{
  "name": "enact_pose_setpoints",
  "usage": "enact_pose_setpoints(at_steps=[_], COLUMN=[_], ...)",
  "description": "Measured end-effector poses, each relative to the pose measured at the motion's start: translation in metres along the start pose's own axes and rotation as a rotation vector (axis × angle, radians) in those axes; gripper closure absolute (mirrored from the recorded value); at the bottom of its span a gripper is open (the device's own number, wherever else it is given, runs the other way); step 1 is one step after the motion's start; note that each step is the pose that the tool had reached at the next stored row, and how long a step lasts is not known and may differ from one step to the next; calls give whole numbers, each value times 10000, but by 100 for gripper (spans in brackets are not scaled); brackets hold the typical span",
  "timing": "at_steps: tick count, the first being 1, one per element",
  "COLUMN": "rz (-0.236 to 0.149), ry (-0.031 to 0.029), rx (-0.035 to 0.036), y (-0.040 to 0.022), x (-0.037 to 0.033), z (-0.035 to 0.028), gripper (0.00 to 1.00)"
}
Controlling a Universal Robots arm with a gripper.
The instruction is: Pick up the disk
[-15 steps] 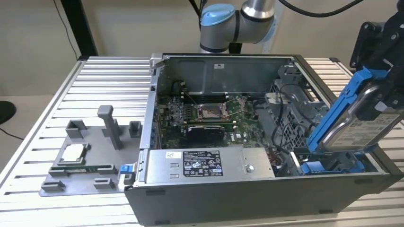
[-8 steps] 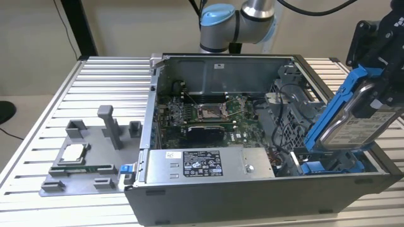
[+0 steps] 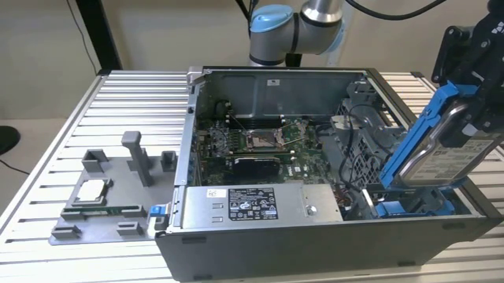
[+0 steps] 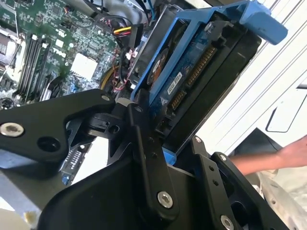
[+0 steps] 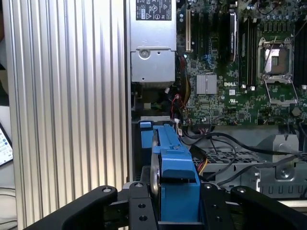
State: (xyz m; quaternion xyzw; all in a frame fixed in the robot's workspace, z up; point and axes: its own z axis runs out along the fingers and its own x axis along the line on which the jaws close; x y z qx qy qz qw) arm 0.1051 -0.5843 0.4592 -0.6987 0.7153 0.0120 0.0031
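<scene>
One disk: the flat rectangular silver metal hard drive with a white label and blue plastic carrier frame, the disk point(image 3: 442, 154), is held tilted on edge at about 3 o'clock in the exterior view, its lower end just above the blue bay at the case's corner.
Hold: the black gripper point(image 3: 473, 121) has its fingers closed on the disk's upper part; in both wrist views the two black fingers point(image 5: 139, 211) press the carrier's flat sides, with almost no gap to spare.
Underside: the second wrist view shows the disk's point(image 4: 192, 81) blue circuit board and connector row facing the camera.
Handling, judged: stiff and fairly heavy for its size; smooth metal faces could slip, and the circuit board side looks fragile, so the blue frame edges are the safer place to take hold.
Case: the open grey metal computer case point(image 3: 275, 247) lies on its side, centre of the exterior view, green motherboard point(image 3: 252, 141) exposed at about 12 o'clock of its middle.
Power supply: the large grey box with a black label point(image 3: 260, 203) sits at 6 o'clock inside the case.
Fixture: a grey plastic fixture plate point(image 3: 94, 206) at 8 o'clock carries a small square silver chip point(image 3: 91, 190).
Table: ribbed aluminium table point(image 3: 118, 106).
Person: a hand point(image 4: 288, 153) shows at 4 o'clock in the second wrist view, well apart from the disk.
</scene>
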Motion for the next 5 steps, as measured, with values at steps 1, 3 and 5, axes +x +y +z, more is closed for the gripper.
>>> enact_pose_setpoints(at_steps=[1, 3, 5], rz=[-1, -3, -3], ry=[0, -1, -1], rx=[0, 0, 0], y=[0, 0, -1], x=[0, -1, -1], z=[1, 1, 1], gripper=[100, 100, 100])
